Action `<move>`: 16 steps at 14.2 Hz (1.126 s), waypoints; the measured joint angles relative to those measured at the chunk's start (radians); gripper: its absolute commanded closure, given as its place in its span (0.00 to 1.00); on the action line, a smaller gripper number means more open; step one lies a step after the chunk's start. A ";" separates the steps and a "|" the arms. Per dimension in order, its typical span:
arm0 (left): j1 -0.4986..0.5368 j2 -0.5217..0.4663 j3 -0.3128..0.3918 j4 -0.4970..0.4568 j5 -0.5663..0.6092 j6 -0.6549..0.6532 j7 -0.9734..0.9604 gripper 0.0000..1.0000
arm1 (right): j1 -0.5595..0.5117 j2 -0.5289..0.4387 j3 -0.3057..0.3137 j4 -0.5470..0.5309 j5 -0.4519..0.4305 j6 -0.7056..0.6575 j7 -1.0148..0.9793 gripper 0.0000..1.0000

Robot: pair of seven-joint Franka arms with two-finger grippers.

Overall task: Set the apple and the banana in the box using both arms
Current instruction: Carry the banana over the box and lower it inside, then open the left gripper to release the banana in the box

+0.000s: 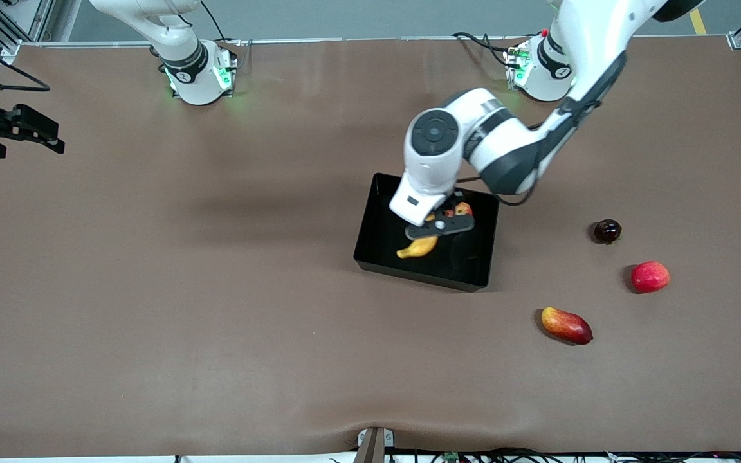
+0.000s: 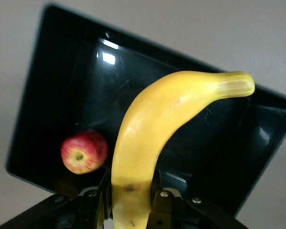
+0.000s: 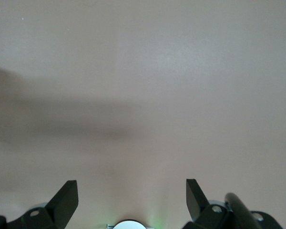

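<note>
While right hand (image 1: 23,128) waits spread over bare surface (image 1: 216,289) | left hand (image 1: 440,226) clamps banana (image 1: 417,247) above box (image 1: 370,247), apple (image 1: 464,209) inside | risk: banana dropped skewed lands on apple or rim.

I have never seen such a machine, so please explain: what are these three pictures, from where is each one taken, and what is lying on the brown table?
Two white robot arms stand at a table. One picture looks down from a high camera; the other two come from cameras on the arms' wrists. The left gripper is over the black box and is shut on the banana. The apple lies in the box. The right gripper waits open at its end of the table. Outside the box lie a dark round fruit, a red fruit and a long red-yellow fruit.
</note>
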 measured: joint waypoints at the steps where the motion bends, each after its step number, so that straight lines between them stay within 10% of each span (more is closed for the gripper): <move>1: -0.013 0.015 0.001 0.000 0.009 0.000 -0.017 1.00 | 0.001 0.000 0.001 -0.001 0.000 0.000 -0.006 0.00; 10: -0.133 0.151 0.075 -0.011 0.112 0.065 -0.156 1.00 | 0.002 0.000 0.002 -0.003 0.001 -0.001 -0.015 0.00; 14: -0.133 0.188 0.087 -0.011 0.117 0.125 -0.159 0.03 | 0.002 0.000 0.002 -0.003 0.002 -0.003 -0.015 0.00; 16: -0.140 0.195 0.087 -0.010 0.117 0.134 -0.183 0.00 | 0.002 0.001 0.003 -0.005 0.002 -0.005 -0.015 0.00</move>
